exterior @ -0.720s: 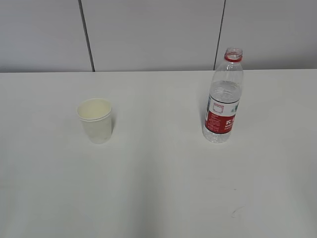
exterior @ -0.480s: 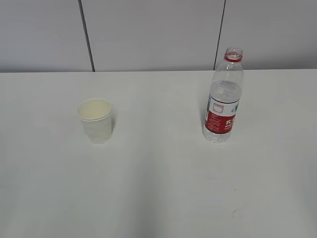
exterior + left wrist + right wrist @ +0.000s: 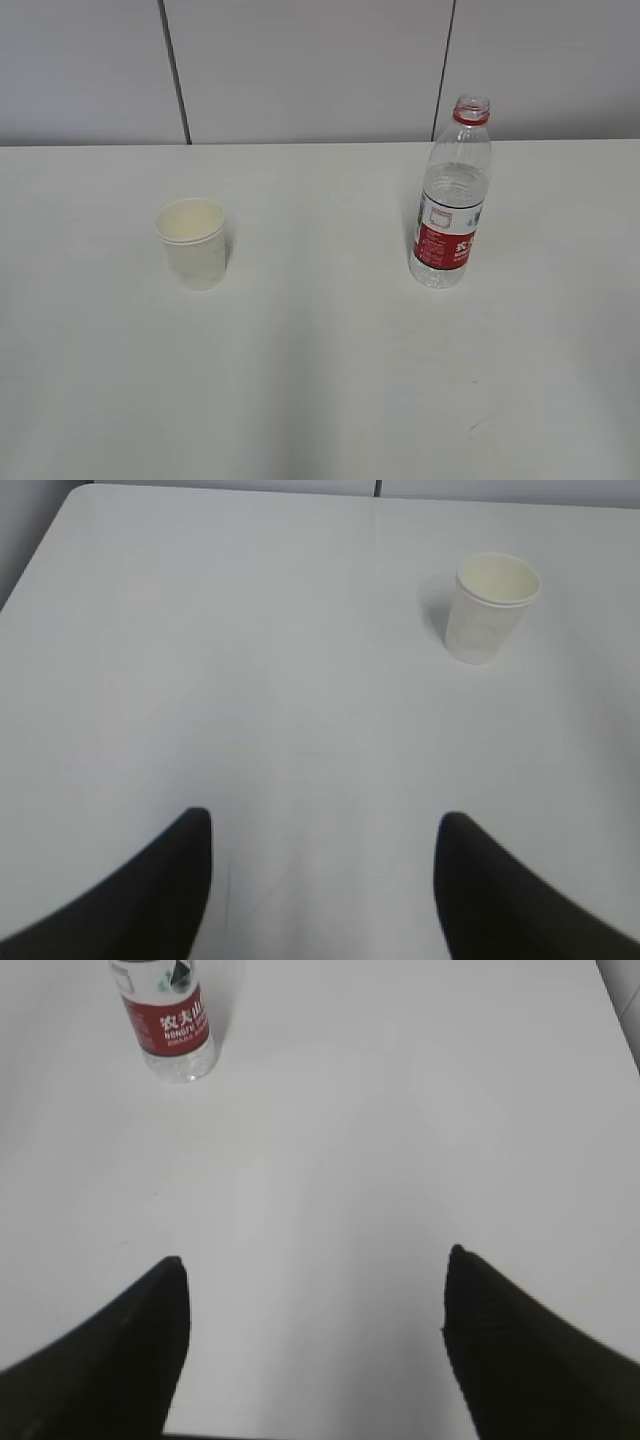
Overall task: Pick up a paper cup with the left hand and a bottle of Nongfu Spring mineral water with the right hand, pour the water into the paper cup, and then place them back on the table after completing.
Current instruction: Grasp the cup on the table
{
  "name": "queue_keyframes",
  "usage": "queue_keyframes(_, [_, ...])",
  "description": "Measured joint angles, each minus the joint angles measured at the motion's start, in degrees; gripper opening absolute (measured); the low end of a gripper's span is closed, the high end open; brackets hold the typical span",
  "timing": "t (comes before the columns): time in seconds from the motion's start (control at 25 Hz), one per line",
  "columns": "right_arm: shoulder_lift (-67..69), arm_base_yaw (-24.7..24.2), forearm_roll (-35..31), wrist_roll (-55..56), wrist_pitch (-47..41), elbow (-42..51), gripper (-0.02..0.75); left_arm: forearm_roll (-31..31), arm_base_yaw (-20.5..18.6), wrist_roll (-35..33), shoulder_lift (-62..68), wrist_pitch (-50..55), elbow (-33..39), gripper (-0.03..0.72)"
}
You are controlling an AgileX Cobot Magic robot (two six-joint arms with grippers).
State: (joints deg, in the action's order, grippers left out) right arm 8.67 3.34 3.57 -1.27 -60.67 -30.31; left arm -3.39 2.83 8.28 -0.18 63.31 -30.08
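Note:
A white paper cup stands upright on the white table, left of the middle. It also shows in the left wrist view, far ahead and to the right of my left gripper, which is open and empty. An uncapped clear bottle with a red label and a red neck ring stands on the right, with clear water up to about its shoulder. Its lower half shows in the right wrist view, far ahead and to the left of my right gripper, which is open and empty. Neither arm shows in the exterior view.
A grey panelled wall rises behind the table's far edge. The table's left edge and far left corner show in the left wrist view, and its right edge shows in the right wrist view.

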Motion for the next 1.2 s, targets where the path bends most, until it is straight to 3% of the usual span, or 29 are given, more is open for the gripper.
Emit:
queue_keyframes(0.36, [19.4,0.0,0.0,2.1,21.2,-4.1,0.586,0.0,0.0,0.0,0.0,0.0,0.0,0.438])
queue_keyframes(0.8, [31.8,0.0,0.0,3.7,42.3,-4.1,0.586,-0.2,0.0,0.0,4.6,-5.0,-3.1,0.438])
queue_keyframes(0.92, [36.0,0.0,0.0,3.7,45.7,-4.1,0.586,-0.2,0.0,0.0,10.9,-11.1,-3.5,0.438])
queue_keyframes(1.2, [44.9,0.0,-0.7,4.7,57.0,-4.1,0.586,-0.2,0.0,0.0,28.8,-39.6,-3.5,0.438])
